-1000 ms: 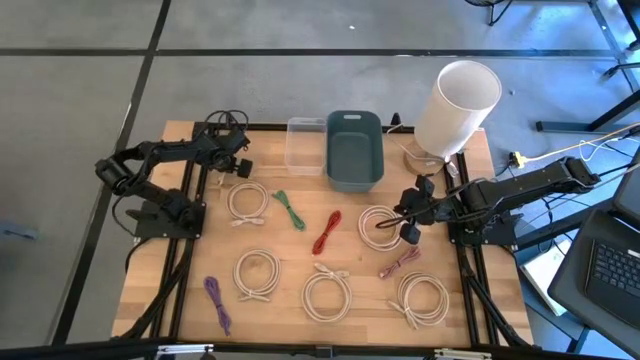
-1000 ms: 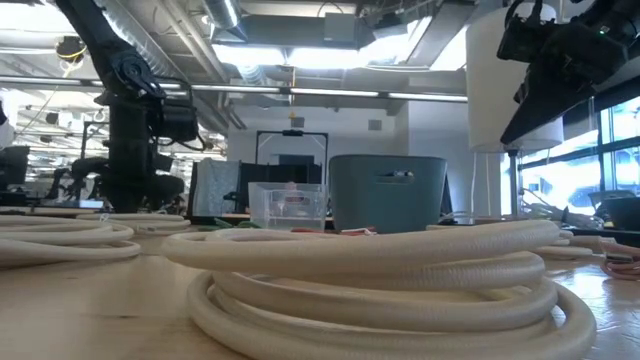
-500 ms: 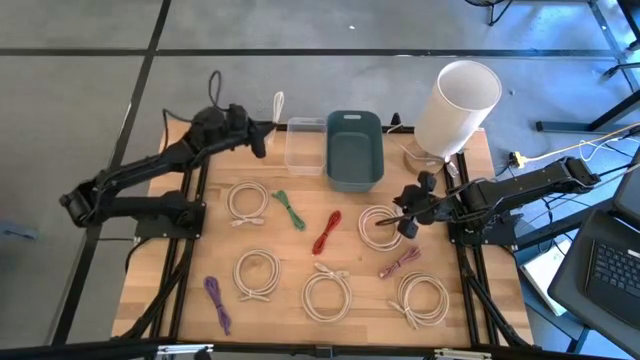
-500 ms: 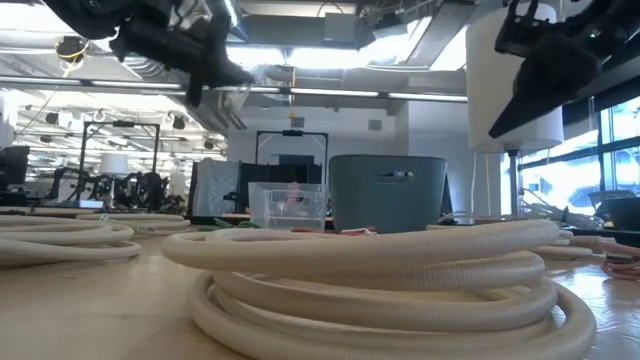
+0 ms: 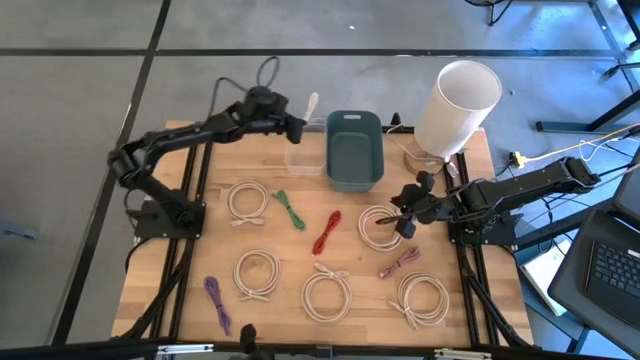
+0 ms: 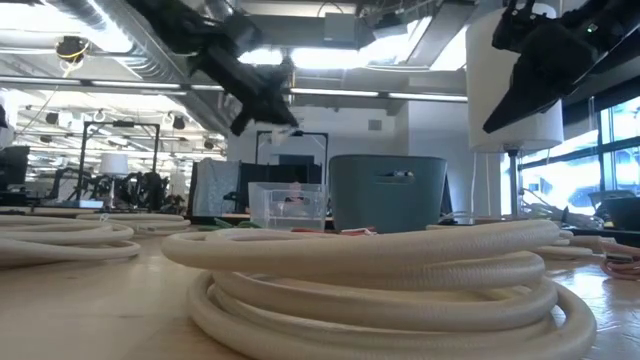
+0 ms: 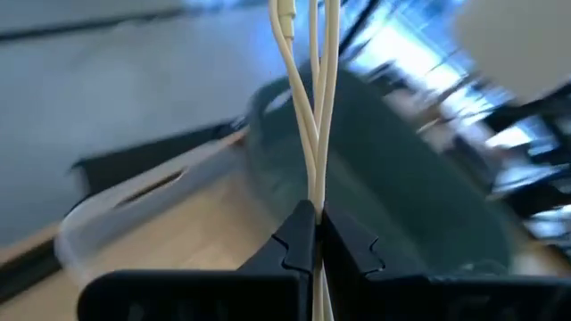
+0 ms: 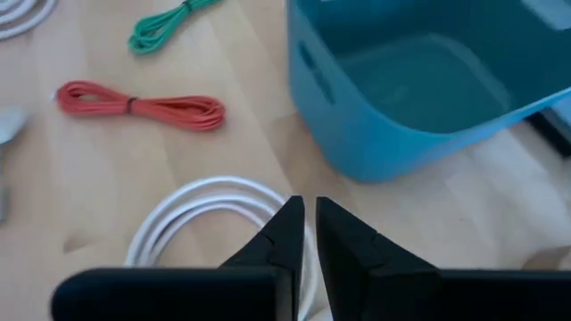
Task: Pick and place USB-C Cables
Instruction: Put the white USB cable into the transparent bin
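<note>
Bins: clear tub (image 5: 303,145) beside teal bin (image 5: 354,148); white cylinder (image 5: 456,94) near.

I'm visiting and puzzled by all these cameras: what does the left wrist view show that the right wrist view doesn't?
Only the left wrist view: the left gripper shut on a thin cream-white cable, hanging above the clear plastic box.

Only the right wrist view: the right gripper, its fingers nearly together and holding nothing, over a coiled cream-white cable, with a red cable bundle and a green cable bundle lying on the wooden table.

Both: the teal plastic bin.
</note>
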Controlling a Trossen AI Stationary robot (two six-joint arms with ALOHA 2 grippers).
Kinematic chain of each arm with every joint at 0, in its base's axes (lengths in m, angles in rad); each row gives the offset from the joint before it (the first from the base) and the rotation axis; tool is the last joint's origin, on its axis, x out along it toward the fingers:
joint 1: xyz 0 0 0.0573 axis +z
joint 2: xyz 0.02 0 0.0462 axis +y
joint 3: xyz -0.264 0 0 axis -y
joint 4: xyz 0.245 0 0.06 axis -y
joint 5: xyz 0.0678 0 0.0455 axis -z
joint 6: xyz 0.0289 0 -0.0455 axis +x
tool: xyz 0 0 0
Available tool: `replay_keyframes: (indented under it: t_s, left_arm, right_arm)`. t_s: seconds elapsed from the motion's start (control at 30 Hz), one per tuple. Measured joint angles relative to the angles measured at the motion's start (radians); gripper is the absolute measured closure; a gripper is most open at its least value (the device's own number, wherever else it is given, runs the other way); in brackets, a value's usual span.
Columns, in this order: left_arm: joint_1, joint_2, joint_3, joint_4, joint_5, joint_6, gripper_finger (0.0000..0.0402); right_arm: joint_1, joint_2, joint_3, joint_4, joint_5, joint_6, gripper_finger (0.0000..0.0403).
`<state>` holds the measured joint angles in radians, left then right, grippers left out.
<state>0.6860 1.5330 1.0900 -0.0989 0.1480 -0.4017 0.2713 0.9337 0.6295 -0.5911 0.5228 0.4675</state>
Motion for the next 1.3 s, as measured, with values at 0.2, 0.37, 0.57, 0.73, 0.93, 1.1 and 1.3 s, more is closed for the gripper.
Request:
replay_keyframes:
  t_s: [0.2, 0.37, 0.57, 0.73, 0.93, 1.1, 1.3]
  left_arm:
    - [-0.005, 0.148, 0.081, -0.108, -0.075, -0.059, 0.0398]
    - [-0.018, 0.259, 0.082, -0.098, -0.059, -0.086, 0.0398]
    - [-0.023, 0.349, 0.082, -0.088, -0.066, -0.086, 0.0397]
    - [-0.023, 0.391, 0.084, -0.083, -0.066, -0.083, 0.0397]
    - [-0.024, 0.394, 0.086, -0.076, -0.065, -0.064, 0.0386]
    - [-0.023, 0.393, 0.085, -0.066, -0.059, -0.025, 0.0356]
    - [-0.026, 0.393, 0.084, -0.053, -0.058, -0.012, 0.0310]
  right_arm:
    - [0.000, 0.000, 0.000, -0.003, -0.027, 0.000, 0.0366]
    - [0.000, 0.000, 0.000, -0.004, -0.027, -0.002, 0.0366]
    - [0.000, 0.000, 0.000, -0.005, -0.029, -0.001, 0.0366]
    - [0.000, 0.000, 0.000, -0.006, -0.029, -0.001, 0.0366]
    - [0.000, 0.000, 0.000, -0.005, -0.029, -0.001, 0.0366]
    - [0.000, 0.000, 0.000, -0.005, -0.029, -0.001, 0.0366]
    - [0.000, 0.000, 0.000, -0.005, -0.029, -0.001, 0.0366]
